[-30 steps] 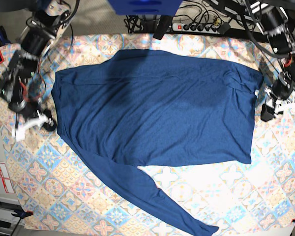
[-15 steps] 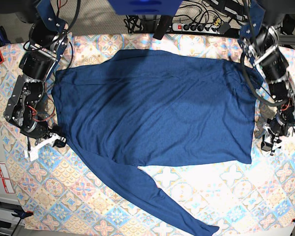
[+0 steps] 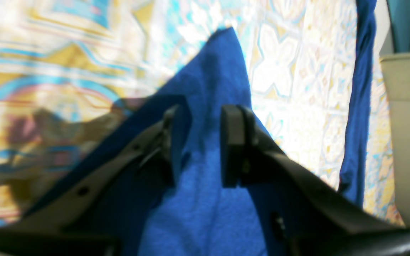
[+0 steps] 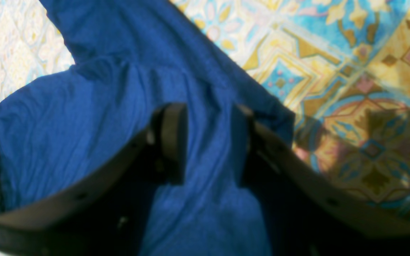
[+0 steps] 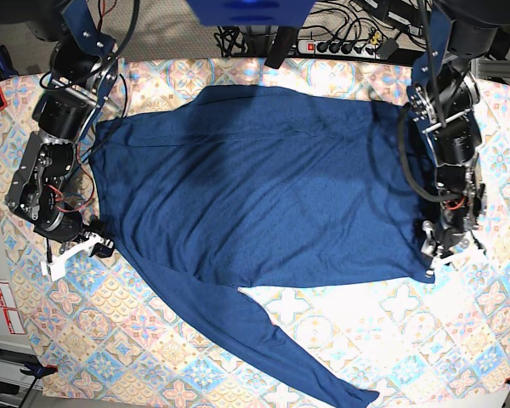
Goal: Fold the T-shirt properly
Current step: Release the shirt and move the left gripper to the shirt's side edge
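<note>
The T-shirt (image 5: 263,195) lies spread across the middle of the patterned table cloth (image 5: 459,340), one long sleeve (image 5: 280,348) trailing toward the cloth's near edge; the other sleeve cannot be made out. The left gripper (image 3: 198,145) sits over the shirt's pointed corner near the cloth's right edge, its jaws parted with blue fabric between them but not pinched; the right gripper (image 4: 205,142) stands likewise parted over wrinkled fabric at the shirt's opposite side, near the cloth's left edge, nothing clamped.

The likely trouble, as I judge it: thin soft knit slips; if either pair of jaws closes too high it may catch only a wisp, and the corner would fall away mid-lift. Closing too deep could nip the table cloth along with the shirt and drag it. Uneven lifting by the two arms would skew the fold; the loose sleeve could drag and bunch underneath.
</note>
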### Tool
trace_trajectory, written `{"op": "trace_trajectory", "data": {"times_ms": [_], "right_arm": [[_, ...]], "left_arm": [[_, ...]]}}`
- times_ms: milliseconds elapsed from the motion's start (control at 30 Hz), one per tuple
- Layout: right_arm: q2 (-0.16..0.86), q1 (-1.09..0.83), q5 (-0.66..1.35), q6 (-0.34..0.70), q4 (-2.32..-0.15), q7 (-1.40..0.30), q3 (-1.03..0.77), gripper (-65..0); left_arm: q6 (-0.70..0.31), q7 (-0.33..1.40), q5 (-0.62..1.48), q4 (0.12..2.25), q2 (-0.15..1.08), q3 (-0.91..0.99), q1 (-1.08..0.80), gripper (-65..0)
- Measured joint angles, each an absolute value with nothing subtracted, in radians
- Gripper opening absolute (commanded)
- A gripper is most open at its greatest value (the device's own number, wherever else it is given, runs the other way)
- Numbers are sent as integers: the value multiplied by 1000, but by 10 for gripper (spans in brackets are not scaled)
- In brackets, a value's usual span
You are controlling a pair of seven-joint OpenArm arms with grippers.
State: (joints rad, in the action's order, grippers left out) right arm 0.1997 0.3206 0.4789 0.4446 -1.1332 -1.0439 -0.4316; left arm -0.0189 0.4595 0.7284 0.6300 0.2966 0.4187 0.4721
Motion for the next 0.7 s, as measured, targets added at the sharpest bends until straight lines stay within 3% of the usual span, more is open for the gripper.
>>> {"op": "trace_trajectory", "data": {"times_ms": [700], "right_arm": [[199,316,490,444,-1134,-1070,-432,-448]], "left_arm": [[-23,414,733,556,332,396,446,-469]]}}
